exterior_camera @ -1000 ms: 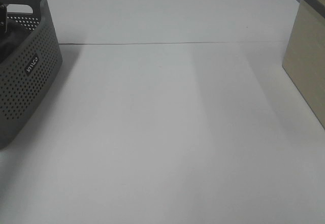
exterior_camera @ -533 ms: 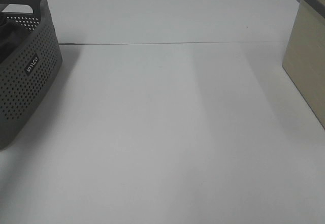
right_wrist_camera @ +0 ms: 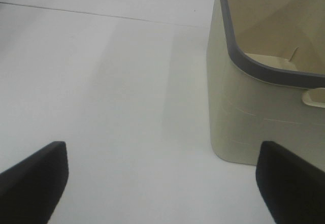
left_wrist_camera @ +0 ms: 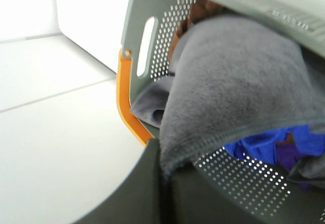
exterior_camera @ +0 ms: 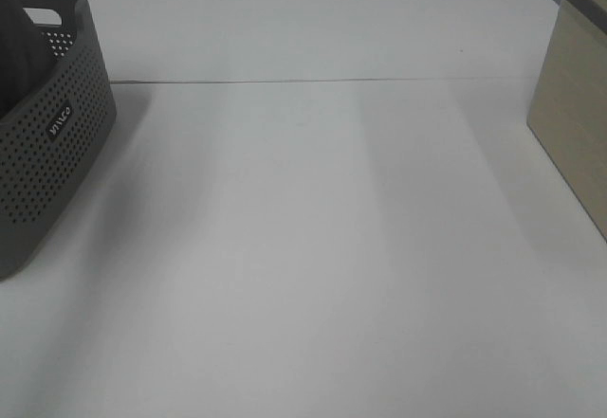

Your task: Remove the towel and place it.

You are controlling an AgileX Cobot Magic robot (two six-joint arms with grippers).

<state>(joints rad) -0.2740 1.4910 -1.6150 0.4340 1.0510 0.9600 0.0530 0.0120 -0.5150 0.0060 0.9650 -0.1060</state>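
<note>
In the left wrist view the dark grey towel [left_wrist_camera: 238, 76] hangs in a thick fold over the inside of the grey perforated basket [left_wrist_camera: 244, 176]. My left gripper [left_wrist_camera: 163, 176] is shut on the towel's hemmed edge. A blue cloth [left_wrist_camera: 264, 142] lies under the towel in the basket. From the exterior high view, the towel [exterior_camera: 19, 48] shows as a dark hump rising inside the basket [exterior_camera: 57, 143] at the far left; neither gripper shows there. My right gripper [right_wrist_camera: 162, 183] stands open and empty over the white table, its fingertips [right_wrist_camera: 35, 176] wide apart.
A beige bin [exterior_camera: 574, 115] with a grey rim stands at the table's right edge, close beside my right gripper in the right wrist view [right_wrist_camera: 264, 107]. The basket has an orange handle [left_wrist_camera: 127, 107]. White tabletop [exterior_camera: 313, 247] spreads between basket and bin.
The towel has risen inside the basket, now bulging up at the left edge of the exterior view. The right gripper has not visibly moved.
</note>
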